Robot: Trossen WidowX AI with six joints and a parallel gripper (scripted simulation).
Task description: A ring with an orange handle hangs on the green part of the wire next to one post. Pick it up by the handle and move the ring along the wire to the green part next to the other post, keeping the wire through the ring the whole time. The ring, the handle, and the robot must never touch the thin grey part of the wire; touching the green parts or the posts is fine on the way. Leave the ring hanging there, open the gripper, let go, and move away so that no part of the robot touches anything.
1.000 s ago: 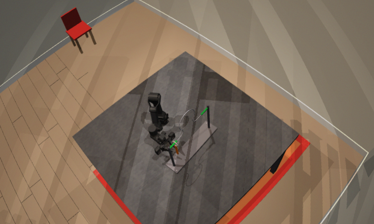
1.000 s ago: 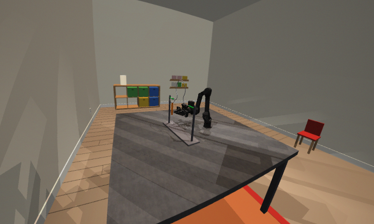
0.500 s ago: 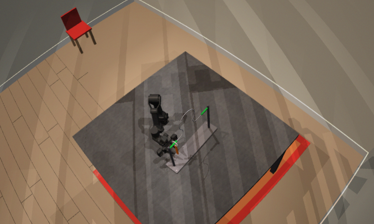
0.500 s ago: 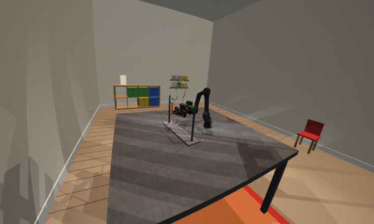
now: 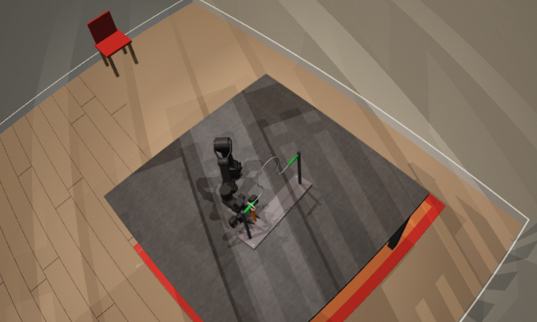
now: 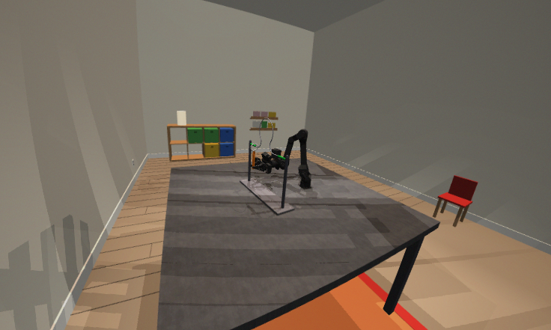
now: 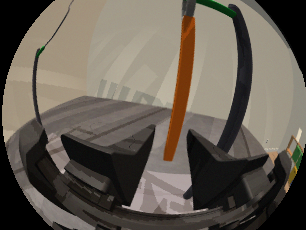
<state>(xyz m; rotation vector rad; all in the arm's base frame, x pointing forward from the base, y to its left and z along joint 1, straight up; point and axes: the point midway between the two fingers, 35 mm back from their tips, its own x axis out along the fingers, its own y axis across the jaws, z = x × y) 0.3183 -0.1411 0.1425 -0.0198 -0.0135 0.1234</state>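
Wrist view: black angular fingers (image 5: 256,217) (image 6: 254,162) part-open, nothing grasped, spread around lower end of orange straight handle (image 5: 253,214) (image 6: 253,159) (image 7: 183,90). Ring hangs on green wire section near dark post (image 5: 246,225) (image 6: 249,164) (image 7: 244,75), at stand's lower-left end in top view. Approach in hand; next probably centre, then close.

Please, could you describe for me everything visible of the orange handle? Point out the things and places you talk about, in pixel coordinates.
The orange handle (image 5: 253,214) (image 6: 253,159) (image 7: 183,90) is a long, slim bar, smooth and plain. It hangs down, slightly tilted, from a small grey piece below the green wire, near one post. In the wrist view, its lower end appears between the open fingers, apparently ungripped.
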